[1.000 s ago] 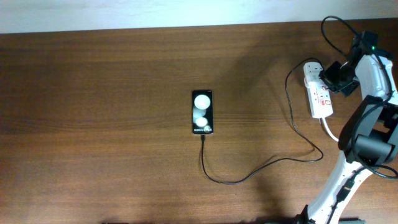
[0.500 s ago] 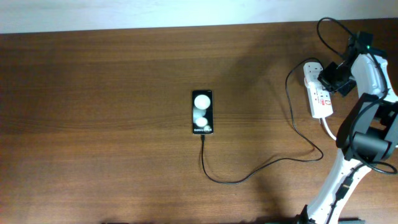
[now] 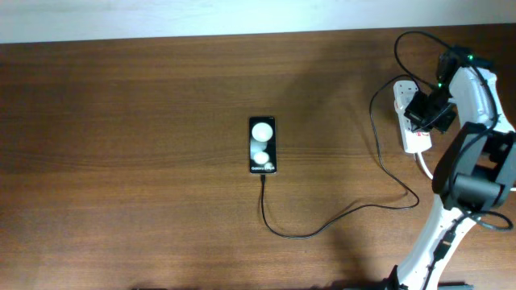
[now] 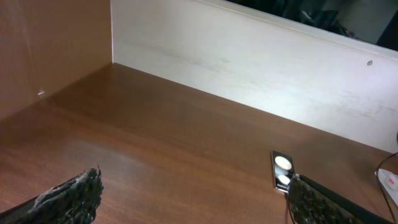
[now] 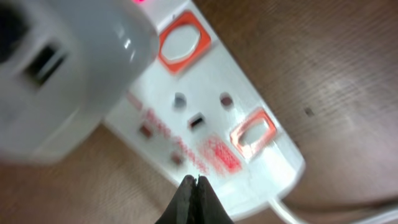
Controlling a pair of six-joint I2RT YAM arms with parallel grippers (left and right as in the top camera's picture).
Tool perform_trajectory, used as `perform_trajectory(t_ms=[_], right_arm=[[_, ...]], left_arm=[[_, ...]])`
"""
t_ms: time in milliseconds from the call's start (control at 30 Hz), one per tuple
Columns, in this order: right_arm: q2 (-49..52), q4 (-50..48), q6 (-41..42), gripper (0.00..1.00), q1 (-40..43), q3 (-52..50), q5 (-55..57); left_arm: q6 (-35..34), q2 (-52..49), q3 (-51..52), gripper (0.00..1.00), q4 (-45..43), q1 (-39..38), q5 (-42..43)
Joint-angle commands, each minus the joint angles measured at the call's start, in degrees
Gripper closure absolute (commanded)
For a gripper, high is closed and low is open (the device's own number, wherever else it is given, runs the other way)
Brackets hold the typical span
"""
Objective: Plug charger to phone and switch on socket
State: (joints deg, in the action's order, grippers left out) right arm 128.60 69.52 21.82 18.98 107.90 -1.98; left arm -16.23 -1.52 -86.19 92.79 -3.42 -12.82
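The black phone (image 3: 262, 145) lies flat at the table's middle, and the thin black charger cable (image 3: 322, 225) runs from its near end in a loop to the white adapter (image 3: 401, 90) plugged into the white socket strip (image 3: 416, 138). My right gripper (image 3: 421, 113) is shut and empty just above the strip's face. In the right wrist view its closed tips (image 5: 196, 184) hover over the strip (image 5: 249, 168), near two red-framed switches, with the adapter (image 5: 56, 68) at upper left. My left gripper (image 4: 193, 199) is open over bare table; the phone (image 4: 283, 170) lies beyond it.
A pale wall (image 4: 249, 68) runs along the table's far edge. The strip's thick white cord (image 3: 426, 167) leads toward the right arm's base (image 3: 472, 189). The right arm's own black cable loops above the strip (image 3: 411, 40).
My right gripper has moved toward the near edge and slightly left, staying over the strip's face. The phone, the cable and the left arm have not moved.
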Motion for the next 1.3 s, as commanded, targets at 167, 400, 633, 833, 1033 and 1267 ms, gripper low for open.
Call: perform_trajectory(t_ms=[167, 400, 633, 833, 1033, 1267], right_arm=[[-19.7, 6.6, -0.6, 0.96, -3.5, 0.0, -0.8], [-29.3, 11.9, -0.6, 0.96, -13.9, 0.0, 0.8], [-39.4, 18.4, -2.1, 0.96, -18.3, -1.1, 1.2], [-48.9, 18.1, -2.1, 0.96, -20.9, -11.7, 3.2], [-63.7, 12.6, -2.1, 0.96, -20.9, -27.5, 5.3], [-69.1, 12.9, -2.1, 0.96, -20.9, -28.0, 5.3]], left_arm=[[0.5, 0.7, 0.0, 0.01, -0.1, -0.3, 0.0], [0.5, 0.7, 0.0, 0.01, 0.0, 0.2, 0.0], [0.5, 0.7, 0.0, 0.01, 0.0, 0.2, 0.0], [0.5, 1.1, -0.2, 0.01, 3.9, 0.2, 0.0], [0.5, 1.1, -0.3, 0.01, 3.9, 0.2, 0.0], [0.5, 1.1, 1.2, 0.01, -2.8, 0.2, 0.0]])
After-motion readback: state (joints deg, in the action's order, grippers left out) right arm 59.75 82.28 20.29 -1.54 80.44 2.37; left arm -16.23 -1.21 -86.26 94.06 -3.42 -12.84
